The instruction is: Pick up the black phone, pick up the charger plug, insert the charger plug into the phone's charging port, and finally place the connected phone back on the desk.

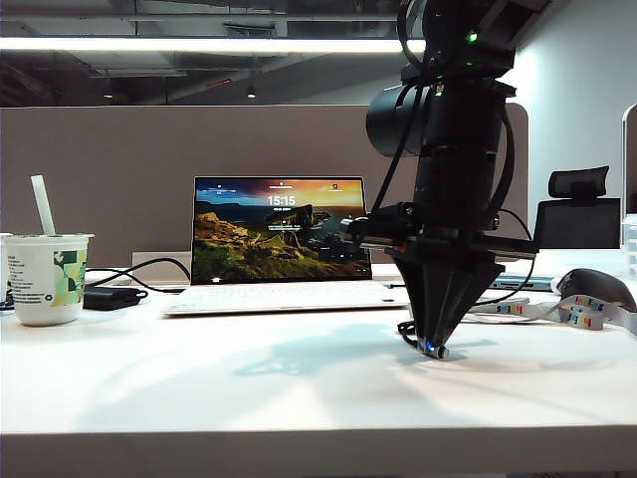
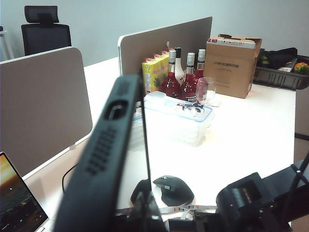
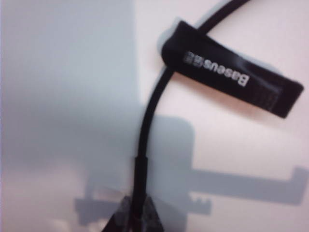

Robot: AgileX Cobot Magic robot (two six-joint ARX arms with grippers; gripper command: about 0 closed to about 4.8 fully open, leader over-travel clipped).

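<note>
Right gripper [image 1: 432, 348] is down at the wide white desk [image 1: 249, 388], fingertips pinched together on the thin black cable just behind the charger plug [image 3: 136, 205]; the silver tip itself shows below the jaws. In the exterior view it sits at about 4 o'clock from the open white laptop [image 1: 284, 244]. The arm hangs near vertical, wrist pointing straight down, the usual pose for a top-down pinch off a flat surface. The black strap with white lettering [image 3: 231, 88] lies flat on the desk at 1 o'clock from the grip in the right wrist view, cable slack.

Left gripper is barely in frame in its own view, but reads as closed narrow. The flat glossy black phone [image 2: 104, 159] slants across that view, short end edge up and clear of the desk, oblong charging port [image 2: 115, 111] exposed. My read: it's held there so the port faces the incoming plug.

Pickup of the plug looks just secured; lift and insertion remain.
</note>
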